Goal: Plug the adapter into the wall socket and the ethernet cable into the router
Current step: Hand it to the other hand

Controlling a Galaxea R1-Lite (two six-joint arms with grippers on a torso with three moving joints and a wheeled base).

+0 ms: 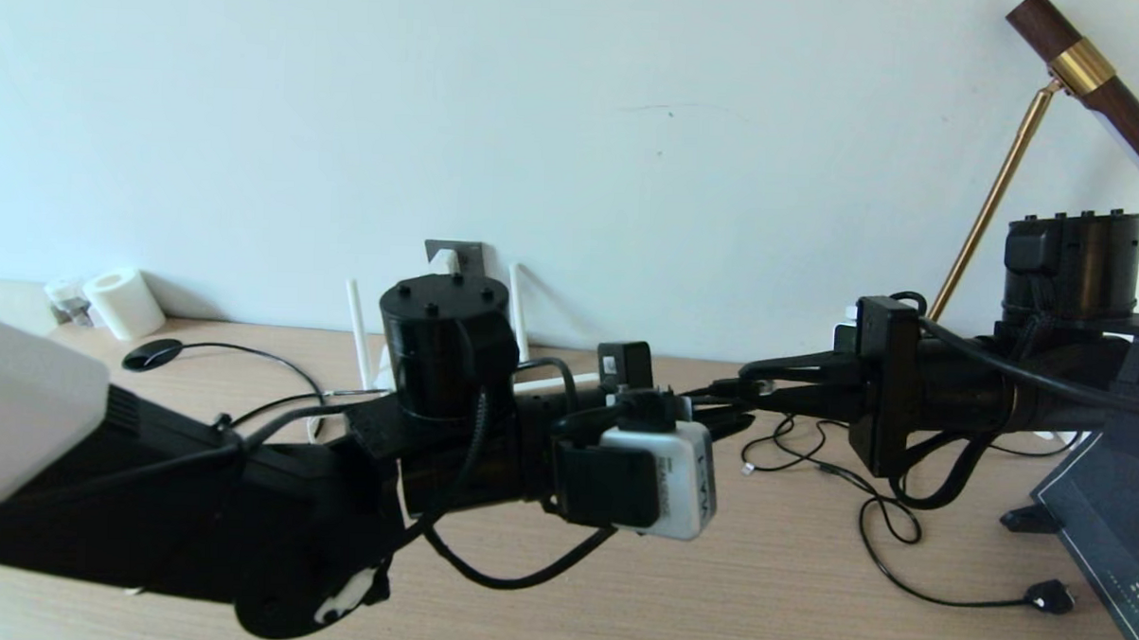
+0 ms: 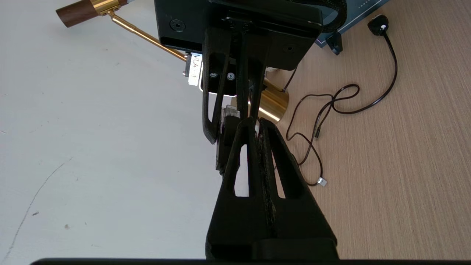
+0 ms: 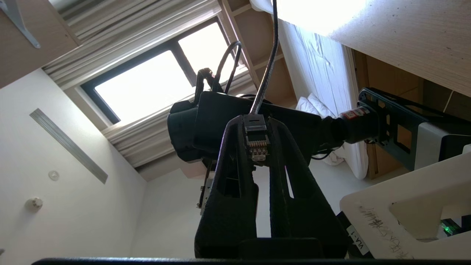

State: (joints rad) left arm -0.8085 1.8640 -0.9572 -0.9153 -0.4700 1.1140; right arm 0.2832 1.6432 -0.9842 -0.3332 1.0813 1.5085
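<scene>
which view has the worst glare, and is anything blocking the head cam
Right wrist view: the window blows out white, leaving the right tool and its ethernet cable plug backlit. Head view: evenly lit, but the left arm fills the foreground, hiding most of the router.

Wall socket dark grey plate w/ white adapter on it. Router antennas white. Ethernet cable black, plug tip clear w/ gold-tone contacts. Both grippers matte black: left gripper, right gripper. Desk light wood grain, fine streaks. Wall plain pale off-white. Lamp brass rod, dark brown wood arm. Tissue roll white.
</scene>
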